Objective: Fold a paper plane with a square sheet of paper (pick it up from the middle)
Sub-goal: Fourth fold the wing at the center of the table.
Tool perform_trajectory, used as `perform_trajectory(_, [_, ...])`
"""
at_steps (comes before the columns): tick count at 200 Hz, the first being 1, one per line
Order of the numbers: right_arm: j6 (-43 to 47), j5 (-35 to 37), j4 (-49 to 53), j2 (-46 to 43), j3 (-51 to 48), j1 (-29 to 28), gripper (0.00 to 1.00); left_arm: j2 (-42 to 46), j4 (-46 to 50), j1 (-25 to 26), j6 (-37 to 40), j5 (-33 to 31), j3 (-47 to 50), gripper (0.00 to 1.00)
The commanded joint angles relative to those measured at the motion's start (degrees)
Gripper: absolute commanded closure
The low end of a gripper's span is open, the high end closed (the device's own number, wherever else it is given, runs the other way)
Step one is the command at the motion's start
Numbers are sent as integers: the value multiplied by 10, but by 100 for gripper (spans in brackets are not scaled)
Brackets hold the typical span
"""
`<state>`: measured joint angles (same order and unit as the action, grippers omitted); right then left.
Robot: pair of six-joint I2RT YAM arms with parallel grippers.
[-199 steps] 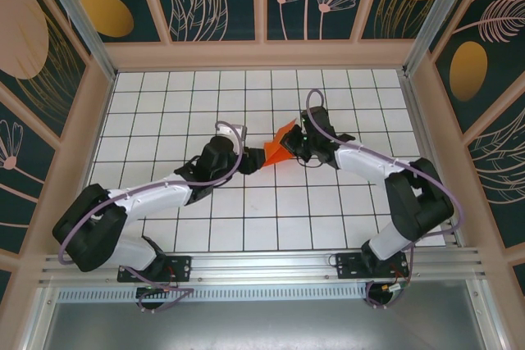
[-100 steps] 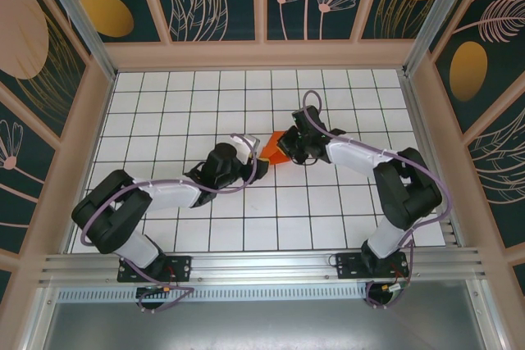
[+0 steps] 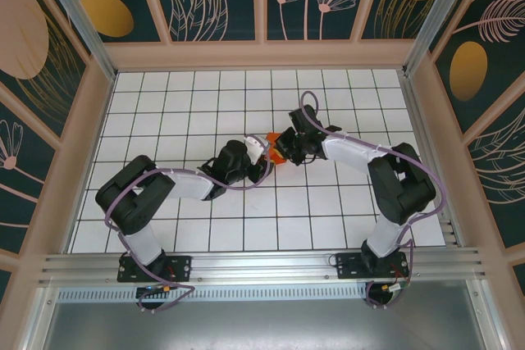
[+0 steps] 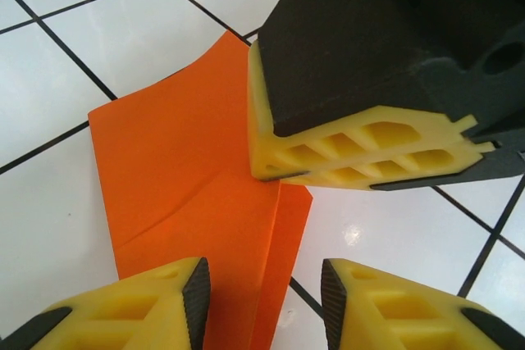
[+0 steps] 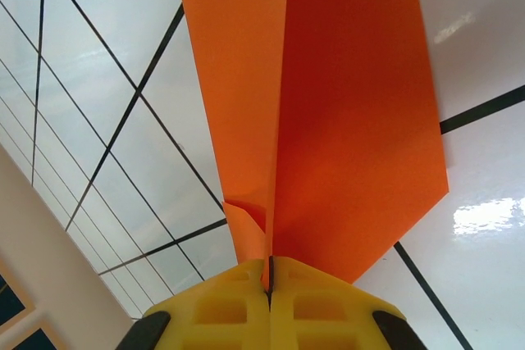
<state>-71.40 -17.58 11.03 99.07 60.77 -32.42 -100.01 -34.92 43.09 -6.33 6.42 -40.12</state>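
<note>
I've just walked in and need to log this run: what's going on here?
Two arms are working a partly folded orange paper over the tiled table. The right pincer is shut on one creased end. The left pincer is open, its jaws straddling the other end without gripping it.

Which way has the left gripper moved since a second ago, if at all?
Yes. In the top view the left gripper has slid right across the grid-tiled table, closing in on the folded orange paper pinched by the right gripper.
</note>
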Motion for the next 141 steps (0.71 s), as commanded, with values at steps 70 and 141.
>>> perform_trajectory(70, [-5,-46,26,-2,24,7,83,-21,-23,2,28,-30,2,83])
perform_trajectory(141, [154,-41,-54,-78,-46,59,46,-27,-55,2,-42,7,27,90])
